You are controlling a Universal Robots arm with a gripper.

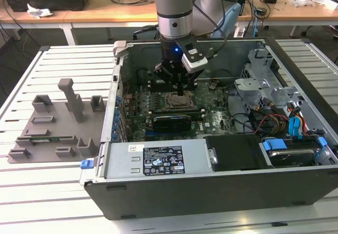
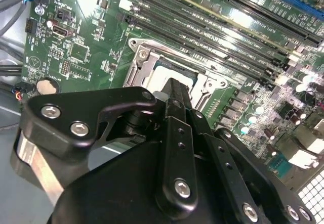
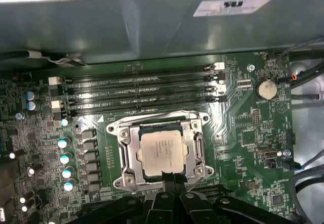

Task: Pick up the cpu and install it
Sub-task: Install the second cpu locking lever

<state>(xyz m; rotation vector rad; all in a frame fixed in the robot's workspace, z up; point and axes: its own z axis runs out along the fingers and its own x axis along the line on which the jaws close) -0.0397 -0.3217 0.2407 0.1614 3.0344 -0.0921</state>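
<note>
inside the open black computer case (image 1: pixel 211 192), lying on its side on the white slatted table (image 1: pixel 53 192), the grey robot arm (image 1: pixel 174 12) reaches straight down over the green motherboard (image 1: pixel 211 119). its black gripper (image 1: pixel 181 90) hangs just above the square metal-framed socket (image 1: pixel 177 101) near the board's middle.

the cpu (image 3: pixel 161 152), a small flat square chip with a pale silver-grey top, sits inside that socket's frame (image 3: pixel 126 155) in the first wrist view, level with the frame and ringed by its steel bracket. the gripper's fingertips (image 3: pixel 173 179) meet in a narrow point at the chip's near edge; they look pressed together with nothing between them, though whether they touch the chip is hard to tell. in the second wrist view the black fingers (image 2: pixel 177 107) cover part of the chip (image 2: pixel 169 72), whose pale surface shows beyond them.

four long black memory slots (image 3: pixel 142 90) run beside the socket. well apart on the table, toward the exterior view's left, stands a set of grey plastic fixture blocks (image 1: pixel 58 123).
</note>
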